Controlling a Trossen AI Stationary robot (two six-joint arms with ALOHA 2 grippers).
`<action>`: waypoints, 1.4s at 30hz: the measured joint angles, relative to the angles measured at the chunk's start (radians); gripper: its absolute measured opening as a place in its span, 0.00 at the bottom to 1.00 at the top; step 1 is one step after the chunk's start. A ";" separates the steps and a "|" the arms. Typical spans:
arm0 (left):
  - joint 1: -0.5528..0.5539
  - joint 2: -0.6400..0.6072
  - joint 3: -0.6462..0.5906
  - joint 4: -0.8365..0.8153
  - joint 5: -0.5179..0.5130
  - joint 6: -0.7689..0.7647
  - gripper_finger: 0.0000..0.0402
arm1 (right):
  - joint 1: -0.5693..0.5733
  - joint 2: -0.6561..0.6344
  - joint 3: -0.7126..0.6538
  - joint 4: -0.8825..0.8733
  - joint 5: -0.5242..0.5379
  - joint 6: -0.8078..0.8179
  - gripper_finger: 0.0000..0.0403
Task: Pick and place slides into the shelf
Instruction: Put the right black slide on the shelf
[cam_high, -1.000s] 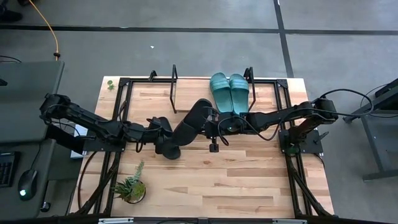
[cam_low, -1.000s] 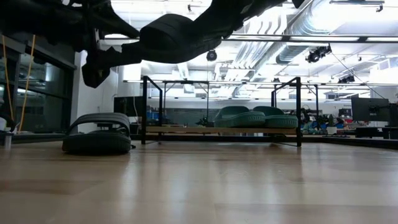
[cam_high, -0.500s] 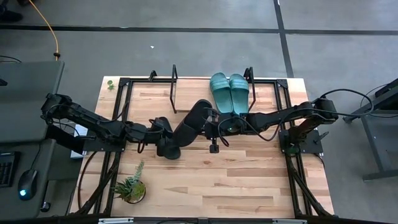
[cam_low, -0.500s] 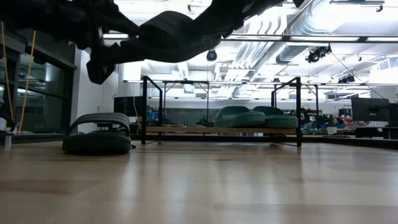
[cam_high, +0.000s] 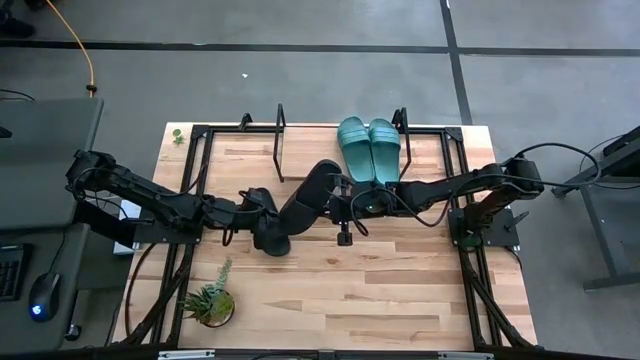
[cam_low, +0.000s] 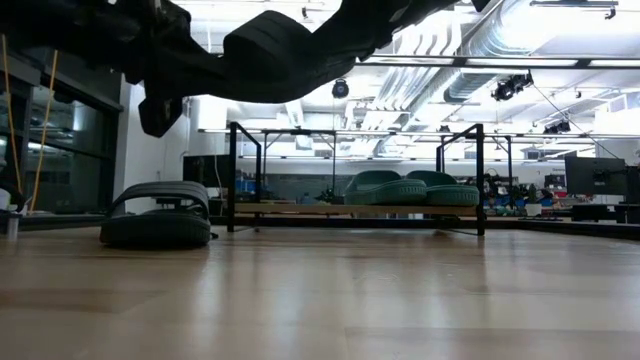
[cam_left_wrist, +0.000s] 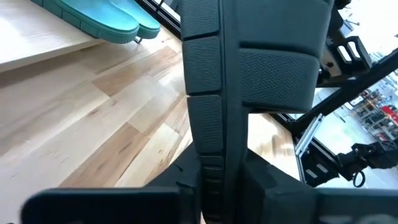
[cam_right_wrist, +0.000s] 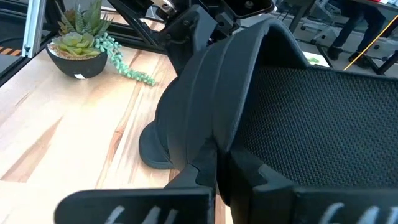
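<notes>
Second black slide (cam_low: 158, 218) at far left of the low view, flat on the table (cam_high: 400, 290), in front of the shelf and off its left end.

Left gripper (cam_high: 248, 210) left of the table's centre, apparently clamped on the near, lower end of a black slide (cam_high: 300, 205). In the left wrist view, sole seen running straight out from between the fingers (cam_left_wrist: 261, 186).

Carried slide clear of the table, high in the low view. Long axis diagonal in the high view, from near-left up to far-right, with the far end aimed at the bare left half of the shelf (cam_high: 310, 152). Shelf just beyond that far end, toward the table's far edge.

Right gripper (cam_high: 343, 195) closed on the side edge of the same slide, so probably the nearer of the two to the shelf. Grip confirmed in the right wrist view, with the strap arching just past the fingers.

Teal slides (cam_high: 368, 150) side by side on the right half of the shelf, against the right bracket. Only the left half free, hence a likely short carry forward along the slide's own axis.
</notes>
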 joint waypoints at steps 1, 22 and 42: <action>0.000 0.000 0.000 0.000 0.000 0.007 0.09 | 0.000 0.000 0.000 0.000 0.000 0.000 0.00; 0.000 0.000 0.000 0.002 -0.032 0.014 0.10 | 0.001 0.000 0.000 0.002 0.055 -0.056 0.26; -0.001 0.000 0.000 0.060 -0.118 -0.014 0.14 | 0.103 -0.178 0.000 -0.188 0.422 -0.041 0.35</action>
